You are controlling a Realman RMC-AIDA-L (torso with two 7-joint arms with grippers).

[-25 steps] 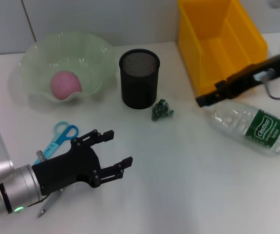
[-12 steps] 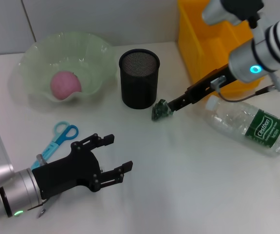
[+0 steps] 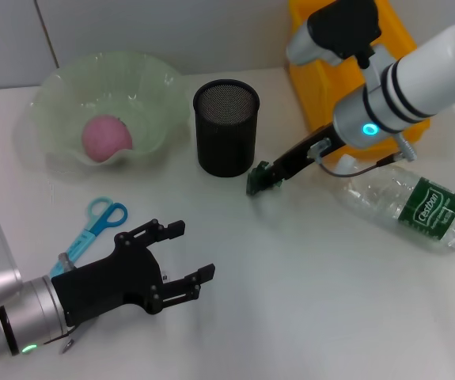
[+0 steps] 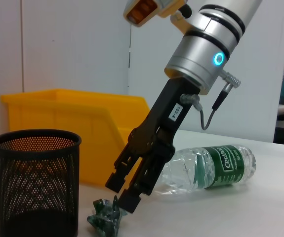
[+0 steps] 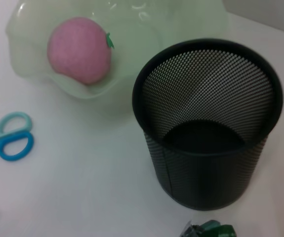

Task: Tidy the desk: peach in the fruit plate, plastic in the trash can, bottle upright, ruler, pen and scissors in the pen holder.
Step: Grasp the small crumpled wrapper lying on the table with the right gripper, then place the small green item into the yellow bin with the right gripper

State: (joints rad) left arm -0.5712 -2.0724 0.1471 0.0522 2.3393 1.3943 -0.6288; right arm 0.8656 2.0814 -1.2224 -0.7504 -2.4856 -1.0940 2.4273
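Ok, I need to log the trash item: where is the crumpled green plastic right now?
In the head view the crumpled green plastic lies on the desk just right of the black mesh pen holder, with the right gripper at it and the fallen bottle farther right.

You get bright, even overhead light; shadows under the holder (image 3: 225, 127) and bottle (image 3: 411, 204) stay soft. The bowl (image 5: 132, 29) looks slightly soft.

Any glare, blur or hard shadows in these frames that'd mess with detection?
Head view: even light, soft shadows; faint highlights on the bottle, peach tinted by the translucent fruit plate. Left wrist view: sharp on the right gripper over the plastic; a lit indicator ring glows on the arm. Right wrist view: the pen holder reads soft, mesh slightly blurred.
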